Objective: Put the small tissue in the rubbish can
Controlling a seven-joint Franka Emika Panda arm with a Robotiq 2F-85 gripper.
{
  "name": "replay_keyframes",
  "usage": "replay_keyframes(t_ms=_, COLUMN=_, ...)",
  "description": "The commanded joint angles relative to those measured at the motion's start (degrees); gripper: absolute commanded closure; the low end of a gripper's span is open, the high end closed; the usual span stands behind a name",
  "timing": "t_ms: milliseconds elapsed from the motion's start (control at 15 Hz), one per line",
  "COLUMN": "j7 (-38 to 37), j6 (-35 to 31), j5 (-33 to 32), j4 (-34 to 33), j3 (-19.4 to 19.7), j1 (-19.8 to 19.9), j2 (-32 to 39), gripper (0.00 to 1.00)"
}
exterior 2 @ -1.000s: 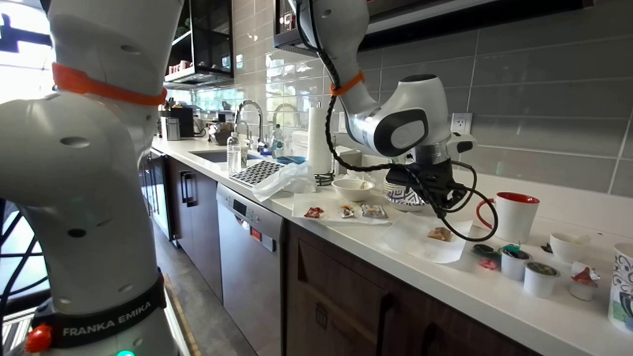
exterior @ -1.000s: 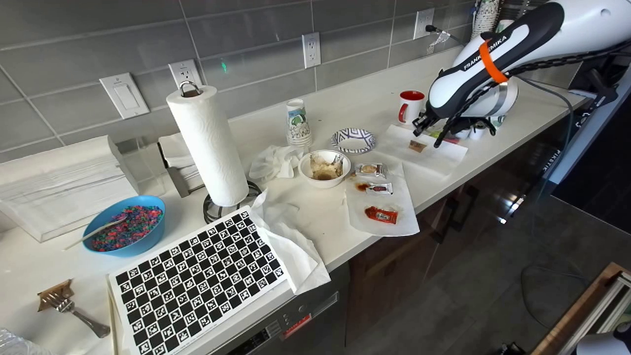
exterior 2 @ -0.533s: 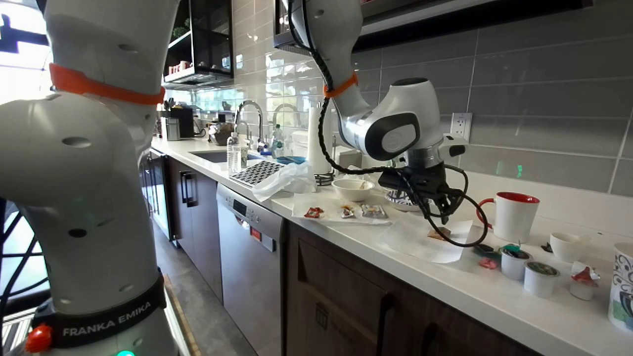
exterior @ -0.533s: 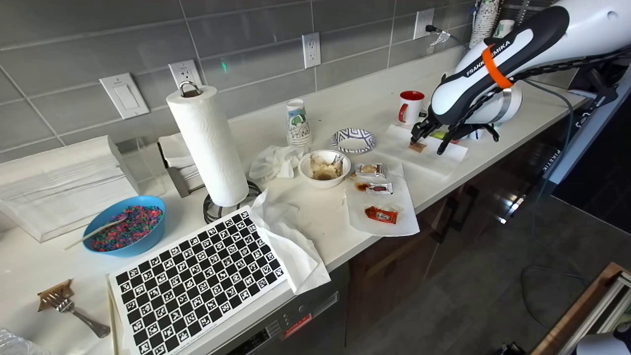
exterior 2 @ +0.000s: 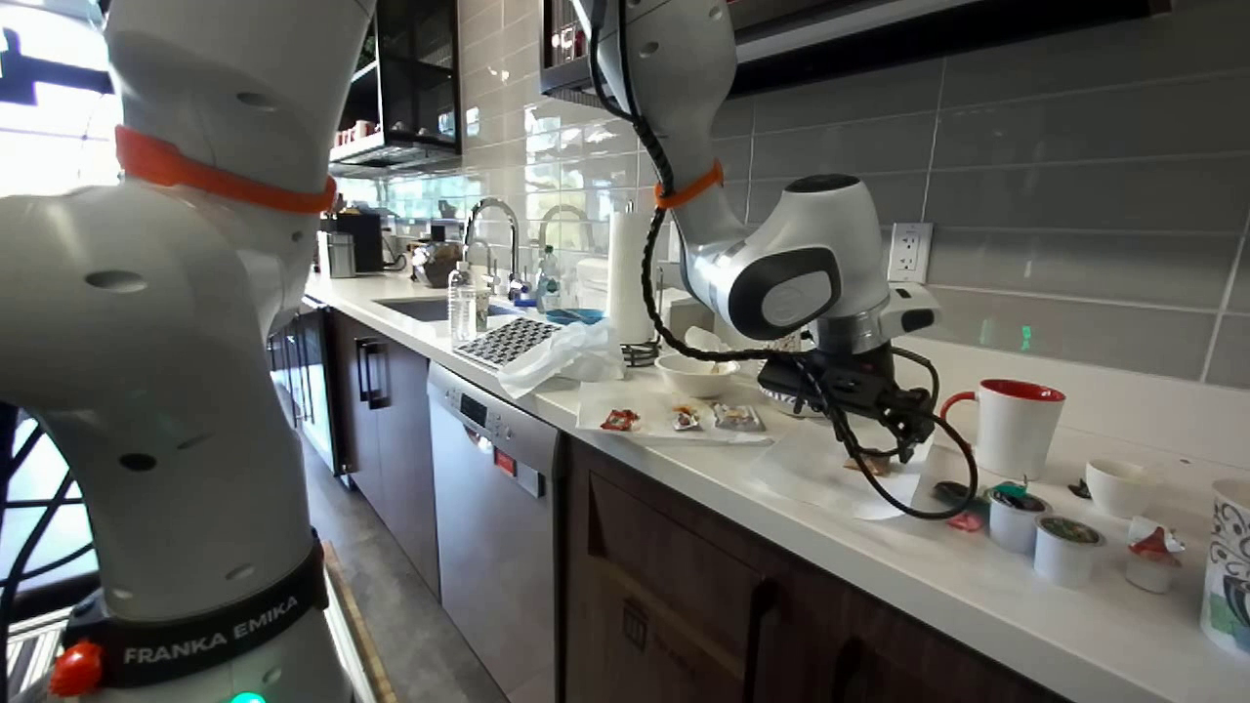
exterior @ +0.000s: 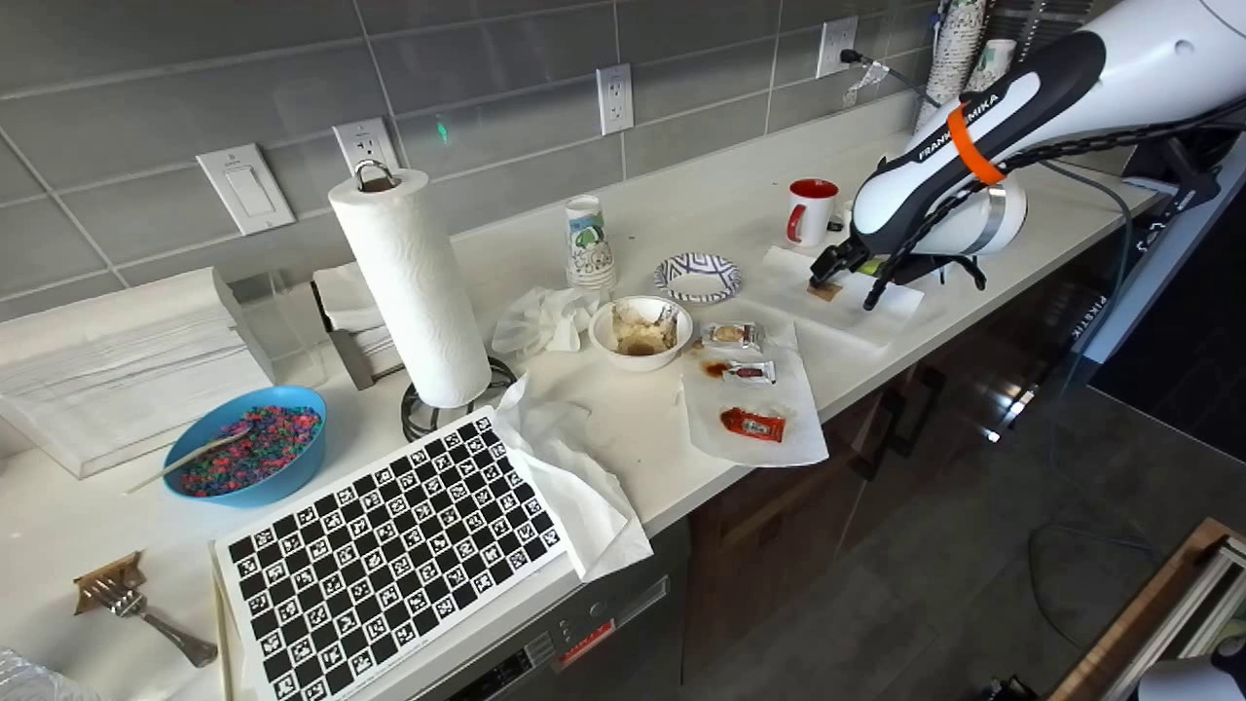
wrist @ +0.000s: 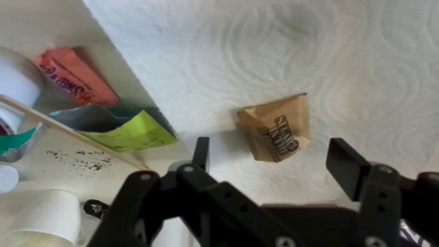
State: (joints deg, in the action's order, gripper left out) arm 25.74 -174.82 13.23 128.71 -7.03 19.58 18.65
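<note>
As the gripper point(wrist: 271, 154) hangs wide, holding nothing, above a brown sugar packet point(wrist: 277, 128) on a paper towel point(wrist: 267, 51), either possibly the task's tissue, too low a grasp could bunch both together, too high a one slip off; elsewhere, a white bowl point(exterior: 638, 363) holds apparent food remains point(exterior: 642, 336), a blue bowl point(exterior: 282, 487) multicoloured bits point(exterior: 258, 458), while no rubbish can is identifiable

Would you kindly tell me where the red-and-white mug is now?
In an exterior view, the mug stands on the counter right of centre, just behind the paper towel sheet beneath the gripper.
</note>
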Motion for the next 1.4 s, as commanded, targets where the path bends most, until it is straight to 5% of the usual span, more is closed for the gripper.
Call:
replay_keyframes(t_ms=0, j7=2.8, j6=-1.0, j5=1.9, j4=-2.0, j3=-3.5, j1=3.6, j2=2.6, gripper=0.32)
replay_keyframes(t_ms=67, j7=2.9, j6=-1.0, j5=1.7, j4=-2.4, j3=-4.1, j1=4.3, j2=2.9, gripper=0.3)
replay_keyframes(t_ms=267, j7=3.5, j6=-0.8, j5=1.5, j4=-3.4, j3=-5.9, j1=6.2, j2=4.1, gripper=0.46)
replay_keyframes(t_ms=600, j7=4.0, j6=-0.6, j5=1.0, j4=-5.0, j3=-8.6, j1=8.5, j2=5.9, gripper=0.43)
replay_keyframes(t_ms=667, j7=4.1, j6=-0.6, j5=0.8, j4=-5.2, j3=-9.0, j1=8.7, j2=6.2, gripper=0.47)
replay_keyframes(t_ms=800, j7=4.0, j6=-0.6, j5=0.6, j4=-5.5, j3=-9.3, j1=8.9, j2=6.5, gripper=0.72)
replay_keyframes(t_ms=1000, j7=3.7, j6=-0.6, j5=0.3, j4=-5.7, j3=-9.1, j1=8.6, j2=6.5, gripper=0.97)
replay_keyframes(t_ms=1333, j7=3.0, j6=-1.0, j5=0.1, j4=-5.4, j3=-8.4, j1=7.9, j2=5.6, gripper=1.0)
